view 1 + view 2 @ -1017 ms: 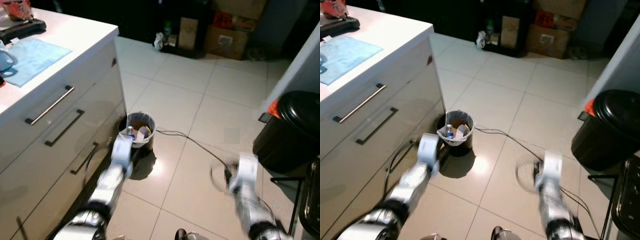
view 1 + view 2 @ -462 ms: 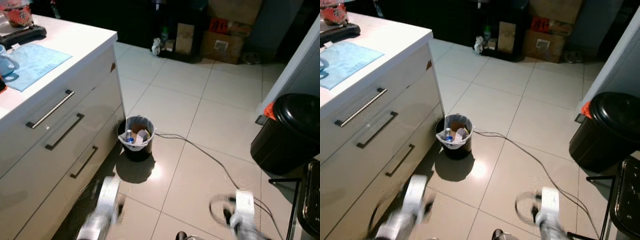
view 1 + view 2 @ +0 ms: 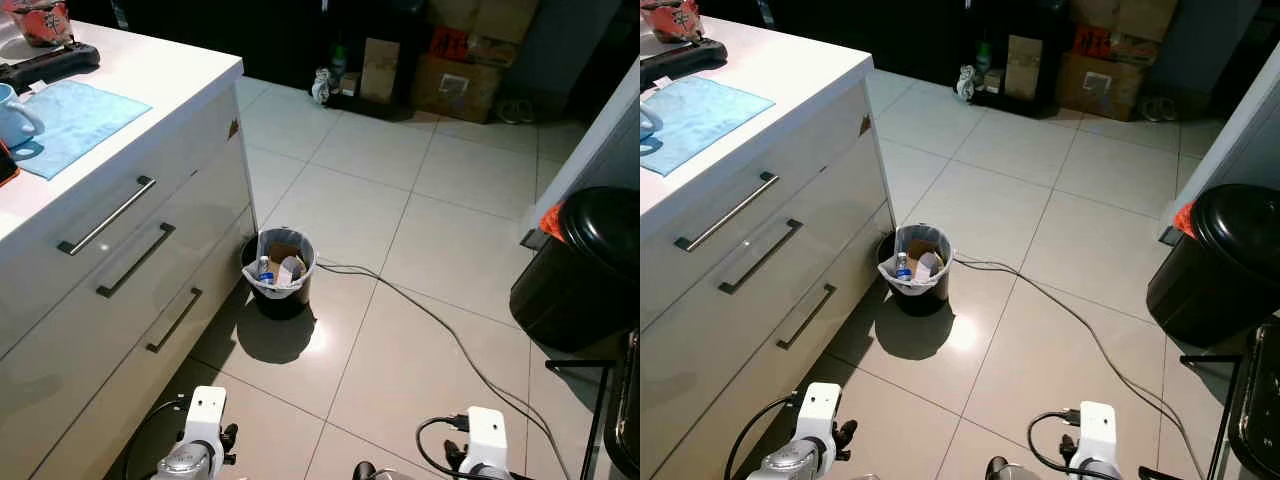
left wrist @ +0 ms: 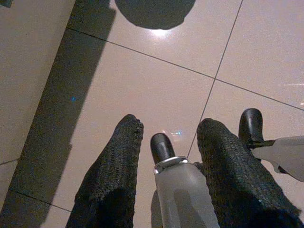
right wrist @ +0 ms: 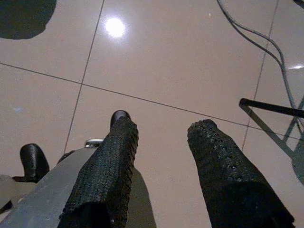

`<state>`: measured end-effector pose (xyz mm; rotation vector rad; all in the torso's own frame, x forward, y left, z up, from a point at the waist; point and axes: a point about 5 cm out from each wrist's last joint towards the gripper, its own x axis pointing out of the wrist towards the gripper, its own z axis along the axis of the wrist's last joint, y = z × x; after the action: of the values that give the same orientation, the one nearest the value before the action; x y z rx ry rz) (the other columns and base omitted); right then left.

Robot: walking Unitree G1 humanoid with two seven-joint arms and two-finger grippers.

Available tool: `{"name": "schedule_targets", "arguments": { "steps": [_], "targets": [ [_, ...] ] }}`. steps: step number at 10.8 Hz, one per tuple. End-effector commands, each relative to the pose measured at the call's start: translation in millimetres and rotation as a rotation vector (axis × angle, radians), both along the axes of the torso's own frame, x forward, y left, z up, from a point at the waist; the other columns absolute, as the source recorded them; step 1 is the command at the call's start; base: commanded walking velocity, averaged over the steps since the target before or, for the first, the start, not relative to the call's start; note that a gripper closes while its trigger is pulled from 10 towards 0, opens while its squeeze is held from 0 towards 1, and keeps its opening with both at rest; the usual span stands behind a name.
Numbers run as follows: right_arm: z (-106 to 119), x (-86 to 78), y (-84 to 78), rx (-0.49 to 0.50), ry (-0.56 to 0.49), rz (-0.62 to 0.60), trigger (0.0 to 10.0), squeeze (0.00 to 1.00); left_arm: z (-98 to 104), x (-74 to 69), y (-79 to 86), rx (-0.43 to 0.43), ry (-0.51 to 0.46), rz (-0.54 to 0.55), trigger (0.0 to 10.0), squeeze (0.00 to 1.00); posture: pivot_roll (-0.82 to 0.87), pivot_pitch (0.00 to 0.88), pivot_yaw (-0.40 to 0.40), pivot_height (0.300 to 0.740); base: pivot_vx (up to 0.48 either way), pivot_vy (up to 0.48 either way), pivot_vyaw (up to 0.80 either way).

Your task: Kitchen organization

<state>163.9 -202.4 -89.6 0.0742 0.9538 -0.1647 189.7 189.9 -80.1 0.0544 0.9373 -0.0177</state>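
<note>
Nearest to us, both arms hang low at the bottom edge of the head views, cut off so that we see little more than their white wrist housings. In the left wrist view the left claw (image 4: 166, 142) points down at the tiled floor (image 3: 430, 330) with its two black fingers (image 4: 114, 171) parted by a moderate gap and nothing between them; behind that gap a grey leg with a dark foot shows below. The right claw (image 5: 161, 137) hangs the same way, fingers (image 5: 223, 166) spread about as far, holding nothing and touching nothing, with a cable and a thin black frame crossing the tiles near it. From there the floor opens out as a broad stretch of pale glossy tile. A grey cable (image 3: 420, 310) trails across it from the small bin toward our right side. On our left runs the white drawer front (image 3: 120, 290) with three bar handles, under the counter (image 3: 150, 75) whose corner juts toward the open floor. A small bin (image 3: 279, 270) lined with a white bag stands just beside the drawer base, holding a bottle and scraps we cannot make out well. On our right a black lidded bin (image 3: 585, 265) sits against a pale wall, partly cropped. On the counter lie a blue cloth (image 3: 70, 120), a blue mug (image 3: 12, 115) at the frame edge and a dark flat device (image 3: 45, 62). Farthest off, cardboard boxes (image 3: 455, 60) stand in deep shade where details are lost.
</note>
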Motion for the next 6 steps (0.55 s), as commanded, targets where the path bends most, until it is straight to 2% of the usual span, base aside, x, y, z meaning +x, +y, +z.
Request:
{"name": "schedule_targets", "arguments": {
  "steps": [1,6],
  "targets": [
    [-2.5,-6.0,0.1,0.006,0.017,0.003,10.0,0.00,-2.2,-4.5,0.5,0.009,0.014,-0.003,10.0,0.00,-0.04,0.100,-0.003,0.740,0.000,0.000,0.00],
    [-5.7,-12.9,2.0,0.028,0.037,-0.023,10.0,0.00,2.9,5.2,0.0,0.019,-0.030,-0.001,10.0,0.00,-0.06,0.105,0.005,0.740,0.000,0.000,0.00]
  ]
}}
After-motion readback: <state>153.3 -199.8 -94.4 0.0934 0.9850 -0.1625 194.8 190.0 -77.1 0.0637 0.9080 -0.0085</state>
